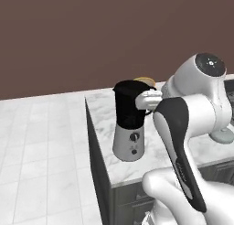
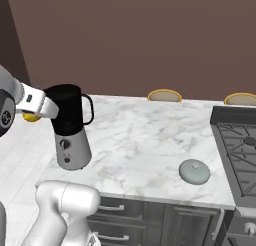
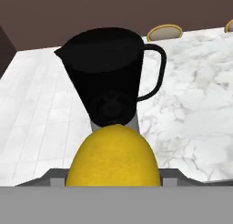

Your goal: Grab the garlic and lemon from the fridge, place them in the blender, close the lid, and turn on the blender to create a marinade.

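Up close in the hand view: lemon (image 3: 113, 157), bright yellow, finely dimpled skin, rounded, sitting right between the fingers of the gripper (image 3: 113, 182), jaws partly open and clamped on it. Just beyond, blender (image 3: 107, 77), near-black jar flaring wide at the rim, loop handle on its right, mouth uncovered, looking glossy and smooth. Below the jar, a sliver of grey base peeking past the fruit.

From the right base view, more to report: lemon (image 2: 31, 116) showing as a small yellow bulge under the white hand, just left of the blender (image 2: 70, 125) and about level with the upper jar. Tapered silver base with a small dark dial, standing near the left end of the counter (image 2: 150, 140), white marble with grey veins. Lid (image 2: 194, 171), pale grey-green dome with a knob, lying well apart to the right near the front edge. Stove (image 2: 237, 145) with dark grates at far right.

Left base view: white arm link crossing the blender (image 1: 130, 123) handle side; two dials visible on the base.
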Controlling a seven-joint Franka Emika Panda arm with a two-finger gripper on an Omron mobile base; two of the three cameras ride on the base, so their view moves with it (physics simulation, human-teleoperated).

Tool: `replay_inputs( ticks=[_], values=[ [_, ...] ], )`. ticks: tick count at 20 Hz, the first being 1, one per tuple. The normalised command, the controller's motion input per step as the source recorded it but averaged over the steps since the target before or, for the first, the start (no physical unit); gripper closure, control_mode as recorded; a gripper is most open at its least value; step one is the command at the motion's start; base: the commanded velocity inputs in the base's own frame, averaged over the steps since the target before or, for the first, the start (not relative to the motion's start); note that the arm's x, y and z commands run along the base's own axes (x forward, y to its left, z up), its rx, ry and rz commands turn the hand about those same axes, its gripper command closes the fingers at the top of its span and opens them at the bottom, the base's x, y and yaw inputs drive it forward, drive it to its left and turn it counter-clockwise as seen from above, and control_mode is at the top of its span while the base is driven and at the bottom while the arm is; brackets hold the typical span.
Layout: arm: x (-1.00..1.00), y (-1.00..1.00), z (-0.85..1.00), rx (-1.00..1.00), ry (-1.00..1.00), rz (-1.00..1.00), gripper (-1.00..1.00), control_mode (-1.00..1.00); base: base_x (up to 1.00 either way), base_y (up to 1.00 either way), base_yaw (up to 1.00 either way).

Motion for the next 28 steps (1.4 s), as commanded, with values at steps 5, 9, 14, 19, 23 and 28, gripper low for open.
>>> replay_inputs(
  ticks=[5,9,14,19,23,28],
  values=[
    [0.48,0.21,0.86,0.0,-0.03,0.0,1.0,-1.0,0.0,0.0,0.0],
    [0.69,0.01,0.28,0.0,0.01,0.0,1.0,-1.0,0.0,0.0,0.0],
    [0.97,0.0,-0.14,0.0,0.22,0.0,1.0,-1.0,0.0,0.0,0.0],
    [1.0,0.0,-0.7,0.0,0.29,0.0,1.0,-1.0,0.0,0.0,0.0],
    [1.0,0.0,-0.65,0.0,0.27,0.0,1.0,-1.0,0.0,0.0,0.0],
    [0.8,0.12,-0.66,0.0,0.2,0.0,1.0,-1.0,0.0,0.0,0.0]
  ],
)
